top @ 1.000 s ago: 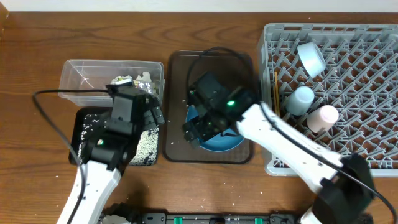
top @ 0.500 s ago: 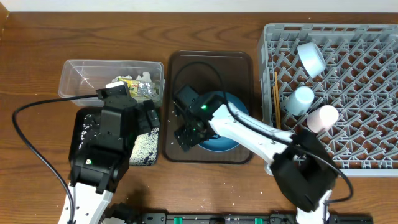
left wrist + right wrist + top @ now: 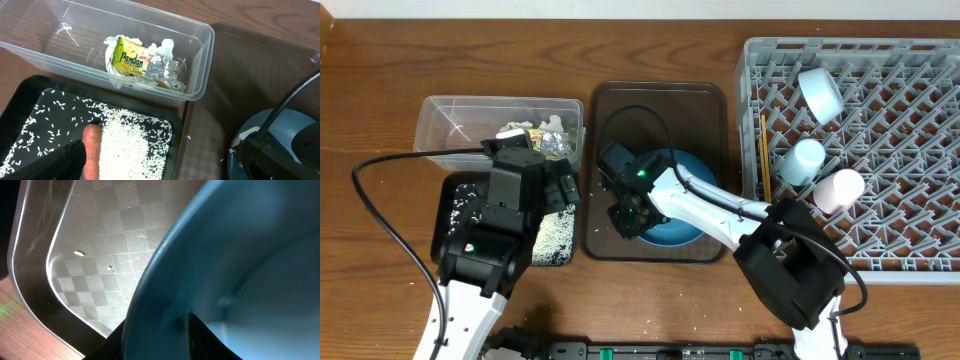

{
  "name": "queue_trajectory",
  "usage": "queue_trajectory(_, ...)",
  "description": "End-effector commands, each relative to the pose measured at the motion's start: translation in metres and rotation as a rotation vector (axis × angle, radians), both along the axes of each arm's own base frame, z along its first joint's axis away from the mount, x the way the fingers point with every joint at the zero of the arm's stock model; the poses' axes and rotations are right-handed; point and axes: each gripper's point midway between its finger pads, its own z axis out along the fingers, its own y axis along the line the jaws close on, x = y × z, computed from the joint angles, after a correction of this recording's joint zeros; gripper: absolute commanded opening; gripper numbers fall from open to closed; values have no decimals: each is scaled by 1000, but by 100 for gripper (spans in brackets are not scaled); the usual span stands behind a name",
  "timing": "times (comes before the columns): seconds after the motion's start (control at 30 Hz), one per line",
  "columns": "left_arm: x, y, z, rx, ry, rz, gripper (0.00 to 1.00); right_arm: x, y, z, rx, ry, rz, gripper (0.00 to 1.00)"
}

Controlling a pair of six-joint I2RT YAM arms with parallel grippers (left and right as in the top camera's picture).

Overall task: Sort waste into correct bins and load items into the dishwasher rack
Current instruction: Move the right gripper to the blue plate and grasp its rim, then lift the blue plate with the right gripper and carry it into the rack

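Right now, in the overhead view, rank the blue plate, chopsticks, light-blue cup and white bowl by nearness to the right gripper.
1. The blue plate: at the right gripper, on the brown tray.
2. The chopsticks: along the left edge of the dishwasher rack.
3. The light-blue cup: in the rack, just right of the chopsticks.
4. The white bowl: towards the rack's far edge.
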Motion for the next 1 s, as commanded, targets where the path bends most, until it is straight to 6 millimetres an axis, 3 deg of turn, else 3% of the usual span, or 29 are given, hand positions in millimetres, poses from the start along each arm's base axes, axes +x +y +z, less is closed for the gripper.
queue_trajectory(0.0, 1, 4, -3, 29, 10, 5, 100, 8, 5, 8, 14, -30, -5, 30)
queue_trajectory(0.1, 1, 4, -3, 30, 13, 5, 100, 9, 6, 11, 24, -27, -12, 21)
queue_trajectory(0.2, 1, 4, -4, 30, 14, 5, 100, 10, 12, 17, 64, -5, -21, 2)
queue_trajectory(0.4, 1, 4, -3, 30, 13, 5, 100, 18, 23, 44, 148, 47, -48, 1)
queue_trajectory(0.57, 1, 4, -4, 30, 14, 5, 100, 11, 35, 73, 269, 165, -34, 1)
queue_trajectory(0.67, 1, 4, -4, 30, 14, 5, 100, 12, 44, 101, 401, 197, 43, 1)
queue_trajectory(0.8, 1, 4, -4, 30, 14, 5, 100, 21, 45, 157, 614, 165, 155, 1)
queue_trajectory(0.87, 1, 4, -4, 30, 14, 5, 100, 30, 35, 187, 701, 126, 173, 1)
queue_trajectory(0.97, 1, 4, -4, 30, 14, 5, 100, 53, 2, 228, 769, 20, 137, 1)
